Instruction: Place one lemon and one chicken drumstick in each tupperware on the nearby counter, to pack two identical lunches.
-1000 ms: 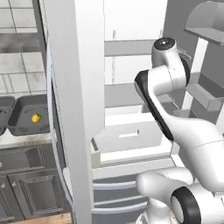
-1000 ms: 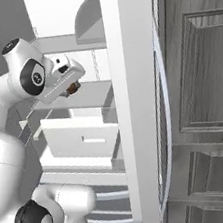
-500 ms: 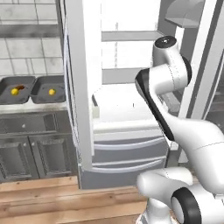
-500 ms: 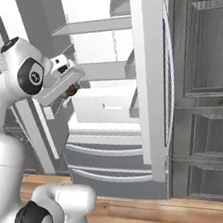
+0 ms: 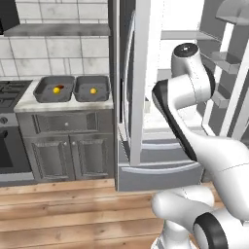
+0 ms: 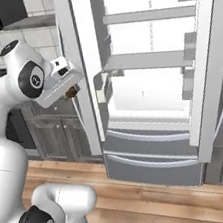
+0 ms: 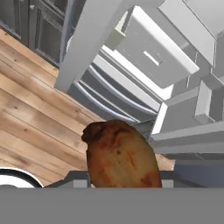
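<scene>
No readable text, label, brand, number or sign is shown on any surface in the three views. The fridge (image 6: 147, 103), the counter (image 5: 63, 102) and the tupperware (image 5: 54, 88) are rendered without lettering.
</scene>
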Tool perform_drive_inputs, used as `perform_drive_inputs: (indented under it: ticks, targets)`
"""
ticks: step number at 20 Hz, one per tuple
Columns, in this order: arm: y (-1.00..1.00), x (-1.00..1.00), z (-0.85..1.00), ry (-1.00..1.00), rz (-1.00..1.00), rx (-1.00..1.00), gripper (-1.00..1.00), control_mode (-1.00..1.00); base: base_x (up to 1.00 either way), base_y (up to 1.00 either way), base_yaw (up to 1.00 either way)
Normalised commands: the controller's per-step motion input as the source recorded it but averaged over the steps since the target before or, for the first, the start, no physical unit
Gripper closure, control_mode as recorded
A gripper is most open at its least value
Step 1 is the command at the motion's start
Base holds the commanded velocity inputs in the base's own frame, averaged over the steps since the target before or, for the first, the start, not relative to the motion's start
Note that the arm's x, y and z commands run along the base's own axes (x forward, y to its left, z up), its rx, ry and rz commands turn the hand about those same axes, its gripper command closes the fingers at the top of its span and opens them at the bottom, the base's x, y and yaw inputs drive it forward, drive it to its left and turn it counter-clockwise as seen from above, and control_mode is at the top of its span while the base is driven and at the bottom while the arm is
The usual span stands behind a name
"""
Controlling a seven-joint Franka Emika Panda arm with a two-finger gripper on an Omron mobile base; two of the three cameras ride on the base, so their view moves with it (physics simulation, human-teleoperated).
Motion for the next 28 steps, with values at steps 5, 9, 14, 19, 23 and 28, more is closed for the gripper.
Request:
perform_drive_inputs:
  ticks: [5, 9, 14, 19, 23, 28]
  targets:
    - [0.0, 0.0, 0.0, 0.0, 0.0, 0.0, 1.0, 1.0, 0.33, 1.0, 0.0]
    - [0.0, 0.0, 0.0, 0.0, 0.0, 0.0, 1.0, 1.0, 0.63, 1.0, 0.0]
    - [0.0, 0.0, 0.0, 0.0, 0.0, 0.0, 1.0, 1.0, 0.6, 0.88, -0.02]
    - [0.0, 0.0, 0.0, 0.0, 0.0, 0.0, 1.0, 1.0, 0.09, 0.9, -0.01]
    - [0.0, 0.0, 0.0, 0.0, 0.0, 0.0, 1.0, 1.0, 0.45, 0.97, 0.19]
    - [0.0, 0.0, 0.0, 0.0, 0.0, 0.0, 1.0, 1.0, 0.61, 0.82, 0.41]
